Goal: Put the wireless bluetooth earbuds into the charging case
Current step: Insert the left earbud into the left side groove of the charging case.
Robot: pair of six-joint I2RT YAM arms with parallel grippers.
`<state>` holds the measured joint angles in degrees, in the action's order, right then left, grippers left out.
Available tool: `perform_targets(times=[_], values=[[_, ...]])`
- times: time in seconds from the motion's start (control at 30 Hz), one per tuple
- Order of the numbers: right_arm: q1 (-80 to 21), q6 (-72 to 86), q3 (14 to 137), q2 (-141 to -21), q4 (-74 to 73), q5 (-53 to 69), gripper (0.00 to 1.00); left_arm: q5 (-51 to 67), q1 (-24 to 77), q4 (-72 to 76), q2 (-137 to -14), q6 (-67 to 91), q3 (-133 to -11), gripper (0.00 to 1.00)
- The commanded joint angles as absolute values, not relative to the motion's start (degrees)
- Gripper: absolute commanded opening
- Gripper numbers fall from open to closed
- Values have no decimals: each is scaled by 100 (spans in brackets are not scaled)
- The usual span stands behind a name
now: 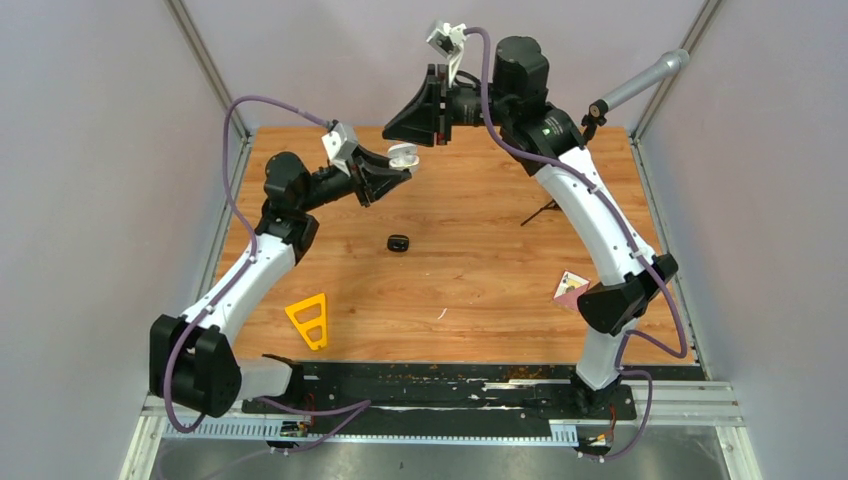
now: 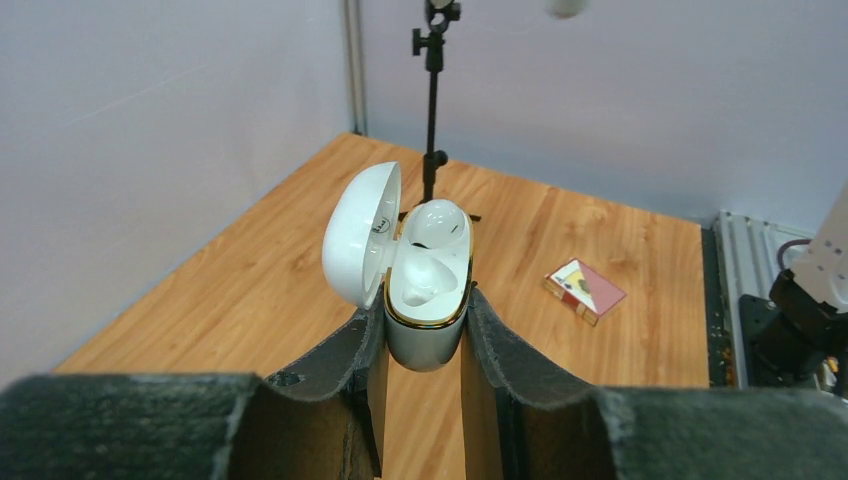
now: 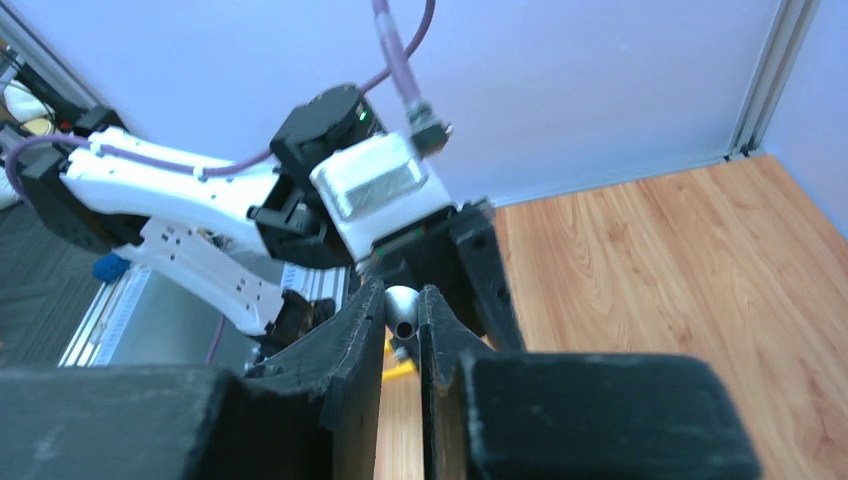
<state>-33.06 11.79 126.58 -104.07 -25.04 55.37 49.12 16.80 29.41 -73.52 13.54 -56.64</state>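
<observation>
Over the counter (image 1: 480,290) my left claw (image 2: 425,310) grips the open case (image 2: 427,265), my right claw (image 3: 401,297) pinches an earbud (image 3: 403,310) needing socket alignment.

Glossy plastic charging case (image 2: 425,342) over a matt wood-grain table (image 2: 250,290).

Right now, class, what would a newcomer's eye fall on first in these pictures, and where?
The open white charging case, lid flipped back, held above the wooden table in the left gripper. Nearby, the right gripper pinches a small white earbud in mid-air. On the table lie a small black case, central, and a yellow triangle, near-left.
</observation>
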Motion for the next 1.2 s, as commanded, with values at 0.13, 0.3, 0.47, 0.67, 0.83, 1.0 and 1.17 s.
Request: perform_targets(times=[0.13,0.3,0.47,0.67,0.83,1.0,1.17], values=[[-3658,1633,13156,-10591,-1971,4607,9,4890,1793,3285,-6881,1795,-5804,0],[-3670,1708,12719,-10452,-1714,4567,9,4735,1793,3287,-6849,1975,-6002,0],[-3669,1722,12652,-10467,-1705,4614,9,4633,1794,3262,-6839,2013,-6120,0],[-3668,1635,12661,-10448,-1704,4584,8,4479,1793,3244,-6837,2141,-6233,0],[-3665,1677,12613,-10415,-1592,4542,8,4285,1775,3272,-6862,2383,-6304,0],[-3648,1770,11995,-10081,-858,4162,9,4184,1760,3232,-6875,2481,-6400,0],[-3660,1789,11787,-9976,-613,3926,9,4170,1708,3263,-6857,2529,-6442,0]])
